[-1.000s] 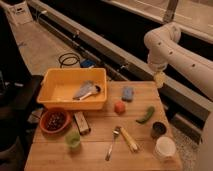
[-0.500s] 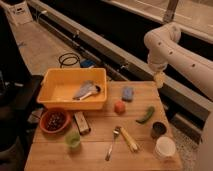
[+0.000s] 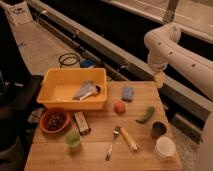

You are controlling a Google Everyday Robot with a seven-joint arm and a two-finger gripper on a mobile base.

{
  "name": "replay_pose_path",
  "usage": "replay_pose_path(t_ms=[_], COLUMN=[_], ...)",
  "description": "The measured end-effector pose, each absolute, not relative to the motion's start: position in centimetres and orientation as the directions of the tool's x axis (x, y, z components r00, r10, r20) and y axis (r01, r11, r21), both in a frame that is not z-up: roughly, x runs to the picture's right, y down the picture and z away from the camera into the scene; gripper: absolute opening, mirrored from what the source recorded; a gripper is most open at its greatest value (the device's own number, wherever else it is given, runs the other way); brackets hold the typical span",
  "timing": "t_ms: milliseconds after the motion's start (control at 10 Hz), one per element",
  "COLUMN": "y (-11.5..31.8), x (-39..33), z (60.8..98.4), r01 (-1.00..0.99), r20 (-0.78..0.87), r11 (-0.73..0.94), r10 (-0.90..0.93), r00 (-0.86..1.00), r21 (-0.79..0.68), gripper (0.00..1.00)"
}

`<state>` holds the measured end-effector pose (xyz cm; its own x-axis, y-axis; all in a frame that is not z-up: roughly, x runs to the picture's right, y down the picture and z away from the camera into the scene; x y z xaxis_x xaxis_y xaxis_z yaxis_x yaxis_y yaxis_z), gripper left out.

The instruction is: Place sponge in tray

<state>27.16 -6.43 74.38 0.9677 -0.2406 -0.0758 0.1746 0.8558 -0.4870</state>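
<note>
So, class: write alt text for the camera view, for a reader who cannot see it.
A blue sponge lies on a wooden table, just beside a yellow tray and outside it. The robot's gripper hangs above the table's far right edge, apart from the sponge.

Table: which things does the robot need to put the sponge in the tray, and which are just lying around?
For the job: blue sponge, yellow tray, and the gripper, up above the far right edge of the table, apart from the sponge.

Just lying about: round red thing, green pepper, spoon, dark cup, white cup, green cup, bowl.
</note>
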Motion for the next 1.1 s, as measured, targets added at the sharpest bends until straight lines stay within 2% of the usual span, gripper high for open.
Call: replay_pose_path(t_ms=[200,500,800,1100], y=[-7.6,-8.5,-6.6,-6.6], x=[26.7,23.9,21.3,21.3], z=[73.9,74.5,77.6,77.5], r01=[0.252,0.536,0.576,0.573], r20=[-0.048,0.127,0.242,0.243], r11=[0.846,0.757,0.752,0.755], r10=[-0.310,-0.531,-0.522,-0.519], r00=[0.949,0.838,0.818,0.819], r21=[-0.469,-0.373,-0.321,-0.320], gripper=[0.80,0.80,0.80,0.80])
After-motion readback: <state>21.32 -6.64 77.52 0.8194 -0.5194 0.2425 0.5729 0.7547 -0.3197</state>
